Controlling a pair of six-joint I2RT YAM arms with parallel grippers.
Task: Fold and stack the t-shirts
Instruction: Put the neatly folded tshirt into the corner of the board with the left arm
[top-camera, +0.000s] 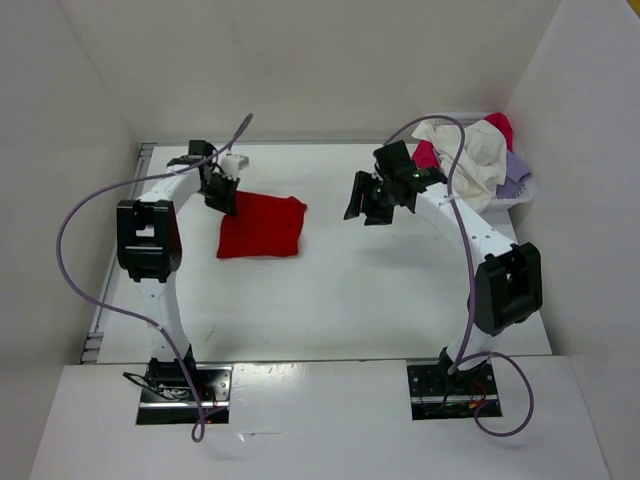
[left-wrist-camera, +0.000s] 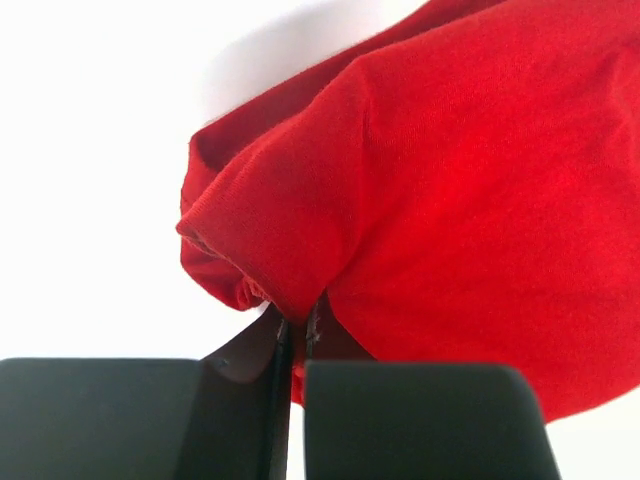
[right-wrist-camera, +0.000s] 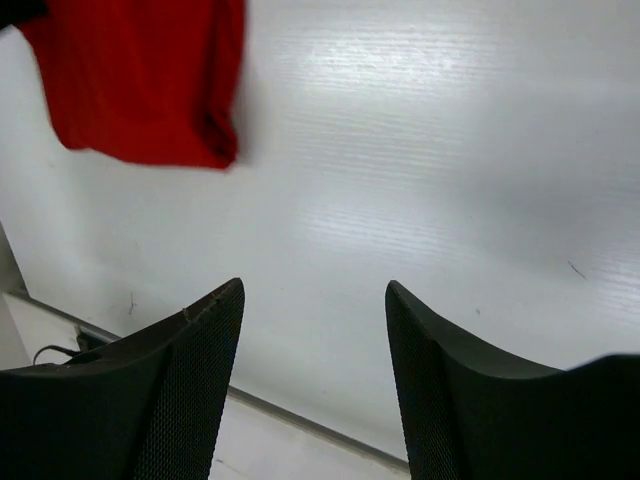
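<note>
Left end effector (left-wrist-camera: 296, 345) clamps red t-shirt (top-camera: 264, 228) edge; right end effector (right-wrist-camera: 313, 300) agape.

White table (top-camera: 380, 300) boxed by 3 plain walls (top-camera: 320, 60) (evenly lit).

Overhead and both close wrist views share the red t-shirt (top-camera: 262, 227).

The red t-shirt (left-wrist-camera: 480, 180) is matt, finely knit cloth, and the white table (right-wrist-camera: 420, 180) is smooth, faintly glossy.
</note>
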